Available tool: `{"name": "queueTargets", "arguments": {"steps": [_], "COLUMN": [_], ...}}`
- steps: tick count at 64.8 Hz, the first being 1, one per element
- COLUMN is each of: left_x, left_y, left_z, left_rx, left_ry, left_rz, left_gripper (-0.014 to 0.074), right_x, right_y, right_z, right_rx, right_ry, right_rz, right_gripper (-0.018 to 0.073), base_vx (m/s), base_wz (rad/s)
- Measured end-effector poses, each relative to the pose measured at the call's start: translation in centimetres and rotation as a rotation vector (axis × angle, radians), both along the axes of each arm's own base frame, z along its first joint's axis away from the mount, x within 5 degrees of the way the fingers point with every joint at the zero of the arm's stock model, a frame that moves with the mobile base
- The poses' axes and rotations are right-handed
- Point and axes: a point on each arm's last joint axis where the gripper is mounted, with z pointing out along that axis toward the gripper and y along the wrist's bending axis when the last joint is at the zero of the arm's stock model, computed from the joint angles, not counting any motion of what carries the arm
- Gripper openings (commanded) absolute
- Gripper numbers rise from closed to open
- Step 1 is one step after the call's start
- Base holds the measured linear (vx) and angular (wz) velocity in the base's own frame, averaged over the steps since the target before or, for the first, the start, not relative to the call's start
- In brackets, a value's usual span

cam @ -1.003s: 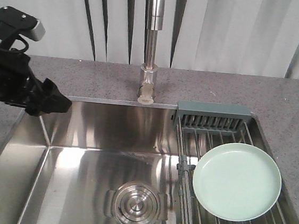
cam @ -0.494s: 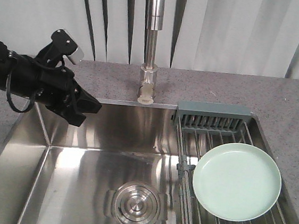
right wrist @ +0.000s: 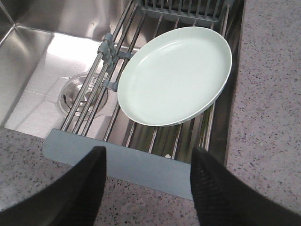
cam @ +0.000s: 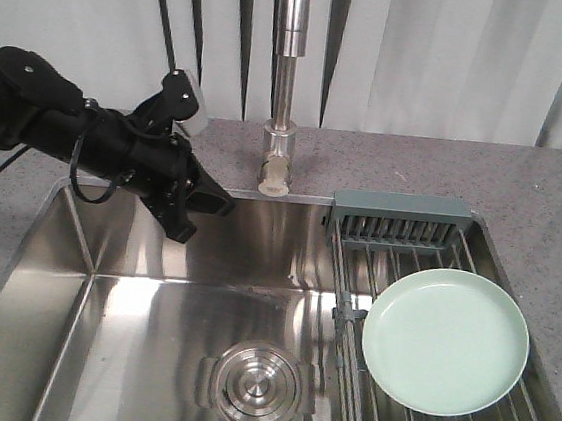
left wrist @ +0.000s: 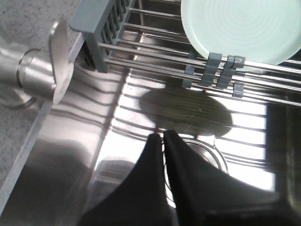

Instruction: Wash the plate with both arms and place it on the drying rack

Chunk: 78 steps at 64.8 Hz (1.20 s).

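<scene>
Pale grey pleated curtain [cam: 458,58] along 12 o'clock, dark folds between panels. Speckled grey stone countertop [cam: 545,188] from 9 to 3 o'clock. Shiny steel sink basin [cam: 149,317] below, round steel drain [cam: 256,384] at 6 o'clock. Chrome tap column [cam: 285,80] at 12 o'clock.

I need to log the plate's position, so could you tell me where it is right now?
In the front view the plate lies flat on the drying rack over the right side of the sink, with neither gripper touching it.

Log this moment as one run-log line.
plate: on drying rack | left gripper: shut, over sink | right gripper: open, empty
</scene>
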Motion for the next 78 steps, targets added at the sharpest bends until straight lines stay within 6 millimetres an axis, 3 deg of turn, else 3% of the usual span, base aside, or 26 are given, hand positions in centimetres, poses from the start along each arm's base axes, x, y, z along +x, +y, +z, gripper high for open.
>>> {"name": "queueTargets", "arguments": {"steps": [30, 46, 78], "left_x": [4.2, 6.5, 7.6], "left_y": [-4.8, -5.3, -5.3], "left_z": [-0.5, -0.5, 0.3], "left_rx": [-0.015, -0.016, -0.011], "left_ry": [-0.101, -0.189, -0.278], "left_rz": [-0.094, -0.027, 0.041], "left_gripper": [-0.0008, -0.0008, -0.0006], "right_x": [0.0, 0.0, 0.0], "right_y": [0.0, 0.0, 0.0], "right_z": [0.0, 0.0, 0.0], "right_rx": [0.000, 0.001, 0.002], "right_ry": [0.000, 0.000, 0.001], "right_rz": [0.000, -0.001, -0.001], "right_gripper": [0.0400, 0.0400, 0.0400], "base_vx": [0.00, 0.00, 0.00], "base_wz": [0.00, 0.00, 0.00]}}
